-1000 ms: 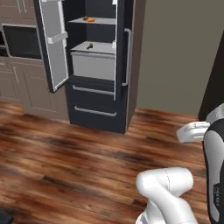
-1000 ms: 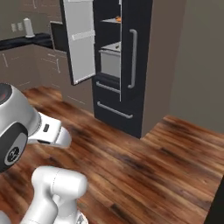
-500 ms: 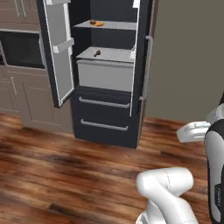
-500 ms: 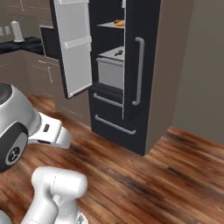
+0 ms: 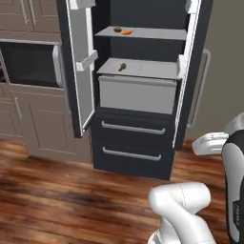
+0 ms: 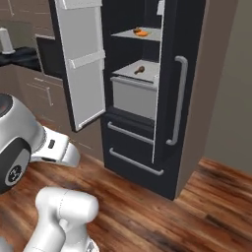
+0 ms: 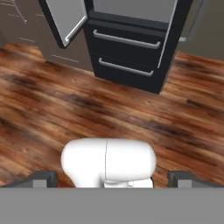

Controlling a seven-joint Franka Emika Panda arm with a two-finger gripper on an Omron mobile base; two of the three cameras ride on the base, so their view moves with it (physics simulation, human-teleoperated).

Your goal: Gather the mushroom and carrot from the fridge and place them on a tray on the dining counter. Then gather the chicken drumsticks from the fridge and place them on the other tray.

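I see bare floor below the fridge, closer now; carrot upper centre; pincer released, fingertips far apart.

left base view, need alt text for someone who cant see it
A tall black fridge stands with both upper doors open, the carrot beside a dark mushroom on an upper shelf and a chicken drumstick on the shelf below. Two closed drawers sit underneath, above a wood floor.
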